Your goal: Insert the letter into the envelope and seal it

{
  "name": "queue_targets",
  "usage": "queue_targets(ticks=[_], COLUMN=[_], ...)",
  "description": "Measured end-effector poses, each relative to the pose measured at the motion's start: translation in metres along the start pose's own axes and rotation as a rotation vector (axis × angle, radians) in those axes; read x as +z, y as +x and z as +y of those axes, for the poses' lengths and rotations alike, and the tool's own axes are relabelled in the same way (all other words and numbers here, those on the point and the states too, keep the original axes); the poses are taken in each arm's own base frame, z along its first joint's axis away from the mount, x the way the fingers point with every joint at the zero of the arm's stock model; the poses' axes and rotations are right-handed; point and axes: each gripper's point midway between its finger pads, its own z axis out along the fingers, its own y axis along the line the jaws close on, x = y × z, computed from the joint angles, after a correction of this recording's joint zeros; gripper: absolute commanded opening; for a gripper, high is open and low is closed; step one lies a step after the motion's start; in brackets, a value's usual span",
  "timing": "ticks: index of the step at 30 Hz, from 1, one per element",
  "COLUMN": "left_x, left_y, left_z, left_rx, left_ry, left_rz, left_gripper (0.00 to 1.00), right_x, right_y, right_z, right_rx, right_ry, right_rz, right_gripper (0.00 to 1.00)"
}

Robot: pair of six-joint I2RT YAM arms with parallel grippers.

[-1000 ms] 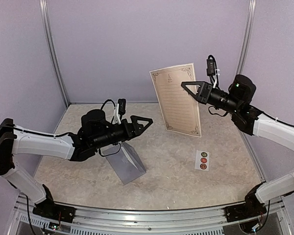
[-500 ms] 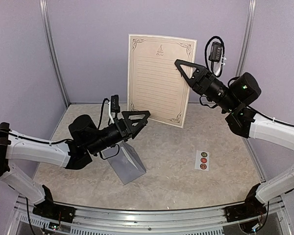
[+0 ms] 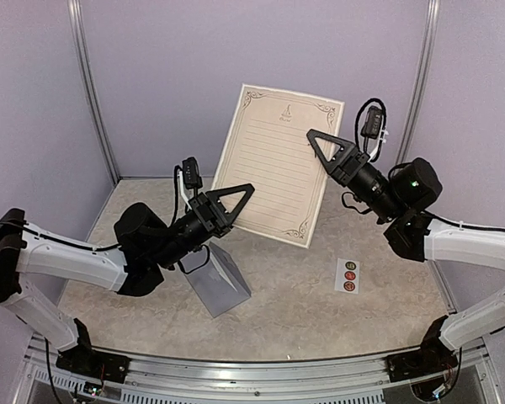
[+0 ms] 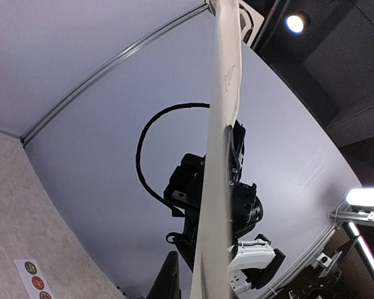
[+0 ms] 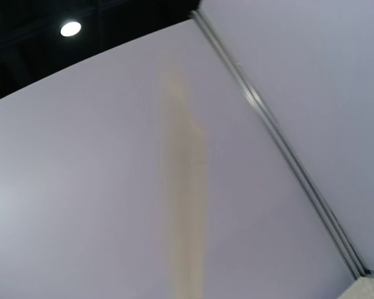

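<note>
Above the counter (image 3: 303, 290), the right pincer (image 3: 314, 139) grips the letter (image 3: 273, 168) by its right edge. The left pincer (image 3: 246, 191) straddles the letter's lower-left edge, but I cannot tell whether it has closed. The sheet looks thin and floppy, so it is best held by opposite edges.

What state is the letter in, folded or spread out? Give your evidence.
Spread out, unfolded: the letter shows its whole lined face and border, held up by the right gripper at its right edge.

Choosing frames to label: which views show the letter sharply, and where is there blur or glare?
Top external: letter sharp, evenly lit. Left wrist: seen edge-on, fairly sharp, a ceiling lamp glaring top right. Right wrist: only a blurred tan streak.
</note>
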Motion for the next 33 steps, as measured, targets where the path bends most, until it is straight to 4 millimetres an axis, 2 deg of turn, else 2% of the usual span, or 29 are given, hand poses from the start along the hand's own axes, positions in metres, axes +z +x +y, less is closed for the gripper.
queue_targets(ticks=[1, 6, 9, 10, 12, 15, 19, 21, 22, 25, 27, 31, 33], left_x=[0.0, -0.001, -0.005, -0.007, -0.013, -0.023, -0.036, -0.04, -0.042, -0.044, -0.045, -0.044, -0.046], left_y=[0.0, 0.007, 0.019, 0.025, 0.035, 0.048, 0.056, 0.056, 0.057, 0.061, 0.065, 0.072, 0.073], left_z=[0.0, 0.011, 0.025, 0.028, 0.031, 0.03, 0.026, 0.025, 0.025, 0.027, 0.028, 0.031, 0.035], left_rx=[0.0, 0.008, 0.047, 0.068, 0.122, 0.199, 0.261, 0.278, 0.28, 0.288, 0.287, 0.285, 0.281], left_ry=[-0.003, -0.051, -0.108, -0.122, -0.145, -0.157, -0.144, -0.138, -0.137, -0.138, -0.134, -0.126, -0.129], left_rz=[-0.004, 0.022, 0.093, 0.128, 0.204, 0.323, 0.448, 0.497, 0.518, 0.579, 0.614, 0.672, 0.69], left_gripper=[0.0, 0.0, 0.0, 0.0, 0.0, 0.0, 0.0, 0.0, 0.0, 0.0, 0.0, 0.0, 0.0], right_x=[-0.003, -0.011, -0.019, -0.023, -0.032, -0.044, -0.067, -0.079, -0.081, -0.091, -0.095, -0.099, -0.098], right_y=[0.001, 0.002, 0.0, 0.0, 0.0, 0.012, 0.049, 0.073, 0.078, 0.095, 0.101, 0.107, 0.108], right_z=[-0.003, -0.003, -0.003, -0.004, -0.014, -0.034, -0.058, -0.062, -0.062, -0.057, -0.053, -0.048, -0.049], right_rx=[0.006, -0.002, -0.043, -0.062, -0.096, -0.135, -0.109, -0.062, -0.055, -0.023, -0.011, -0.01, -0.019], right_ry=[0.014, 0.042, 0.059, 0.066, 0.092, 0.11, 0.096, 0.065, 0.053, 0.002, -0.027, -0.074, -0.08], right_rz=[-0.002, 0.022, 0.061, 0.082, 0.128, 0.248, 0.467, 0.581, 0.603, 0.686, 0.717, 0.763, 0.78], right_gripper=[0.08, 0.65, 0.87, 0.89, 0.89, 0.87, 0.77, 0.63, 0.58, 0.52, 0.55, 0.71, 0.71])
